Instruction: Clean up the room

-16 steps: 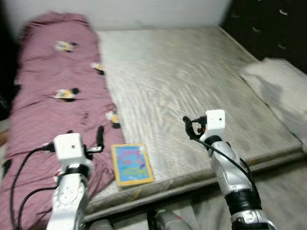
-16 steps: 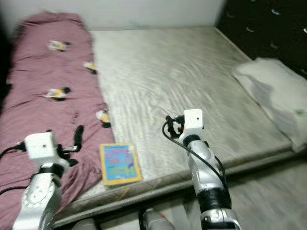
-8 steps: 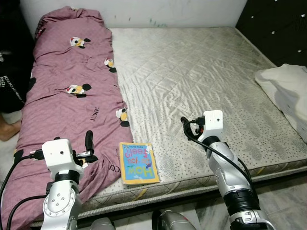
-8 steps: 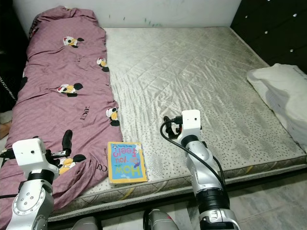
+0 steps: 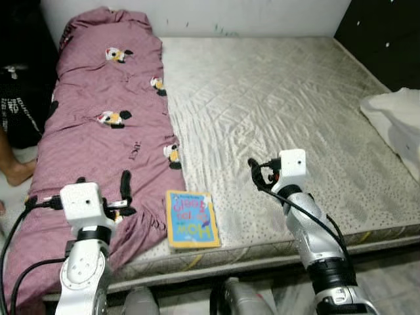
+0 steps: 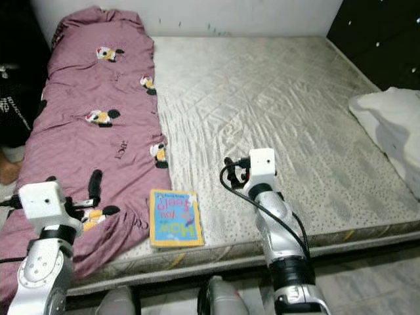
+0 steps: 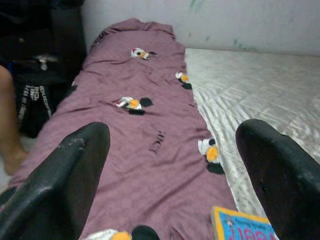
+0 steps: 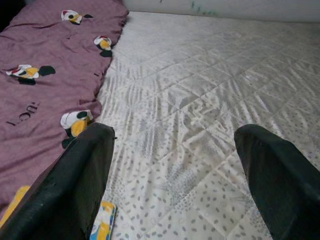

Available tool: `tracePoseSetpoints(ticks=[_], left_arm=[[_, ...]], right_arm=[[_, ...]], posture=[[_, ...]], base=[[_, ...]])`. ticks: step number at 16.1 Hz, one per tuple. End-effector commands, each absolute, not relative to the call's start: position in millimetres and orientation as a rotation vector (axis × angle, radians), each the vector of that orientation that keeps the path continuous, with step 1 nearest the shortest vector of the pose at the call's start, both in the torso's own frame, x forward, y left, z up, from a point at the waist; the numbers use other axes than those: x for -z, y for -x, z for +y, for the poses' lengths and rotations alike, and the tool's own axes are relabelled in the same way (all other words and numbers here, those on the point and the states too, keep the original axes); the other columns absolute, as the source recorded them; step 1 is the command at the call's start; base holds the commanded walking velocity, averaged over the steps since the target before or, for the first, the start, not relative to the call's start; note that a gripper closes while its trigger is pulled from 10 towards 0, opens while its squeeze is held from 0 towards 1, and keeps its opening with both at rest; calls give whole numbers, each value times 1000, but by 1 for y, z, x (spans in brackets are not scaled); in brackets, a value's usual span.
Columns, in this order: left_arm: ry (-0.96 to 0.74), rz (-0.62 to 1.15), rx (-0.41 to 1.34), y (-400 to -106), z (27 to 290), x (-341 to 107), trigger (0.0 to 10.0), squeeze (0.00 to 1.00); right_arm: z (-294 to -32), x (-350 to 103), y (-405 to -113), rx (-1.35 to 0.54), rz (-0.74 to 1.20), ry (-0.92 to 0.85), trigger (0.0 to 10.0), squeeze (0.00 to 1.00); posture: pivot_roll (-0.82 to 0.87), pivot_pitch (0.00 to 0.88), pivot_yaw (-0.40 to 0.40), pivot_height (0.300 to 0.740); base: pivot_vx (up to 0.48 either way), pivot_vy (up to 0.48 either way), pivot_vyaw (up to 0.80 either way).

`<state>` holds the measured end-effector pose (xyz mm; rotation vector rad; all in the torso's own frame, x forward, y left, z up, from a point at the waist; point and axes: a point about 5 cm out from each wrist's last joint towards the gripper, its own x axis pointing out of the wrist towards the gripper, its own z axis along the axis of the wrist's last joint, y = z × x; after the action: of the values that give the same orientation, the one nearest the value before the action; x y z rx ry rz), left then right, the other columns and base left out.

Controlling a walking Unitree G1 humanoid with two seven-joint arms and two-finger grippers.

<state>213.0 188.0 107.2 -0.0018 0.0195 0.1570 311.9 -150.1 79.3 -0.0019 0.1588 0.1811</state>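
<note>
Left gripper (image 7: 175, 175) and right gripper (image 8: 172, 172) raised forward (fingers spread wide)

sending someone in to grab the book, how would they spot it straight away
Start at the bare grey quilted mattress, then go to its near edge where the mauve cartoon-print blanket ends. The children's book lies flat there, right beside the blanket's hem and between the two robot arms. It is the one thin rectangle on the bed, with a yellow border and bright blue cover.

White wall (image 5: 262, 16), dark cabinet (image 5: 387, 39), bare quilted mattress (image 5: 275, 98)
</note>
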Motion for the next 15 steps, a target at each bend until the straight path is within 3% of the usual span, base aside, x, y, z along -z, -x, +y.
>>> tracePoseSetpoints(ticks=[1, 15], left_arm=[[1, 41, -166, -212, 188, -104, 10000, 0], [3, 54, -183, -218, 189, -102, 10000, 0]], right_arm=[[-153, -78, -311, -176, 167, 1, 10000, 0], [-150, -77, -316, -171, 171, 6, 10000, 0]], posture=[[42, 85, -61, 647], [38, 83, -61, 647]], base=[[0, 0, 0], [0, 0, 0]])
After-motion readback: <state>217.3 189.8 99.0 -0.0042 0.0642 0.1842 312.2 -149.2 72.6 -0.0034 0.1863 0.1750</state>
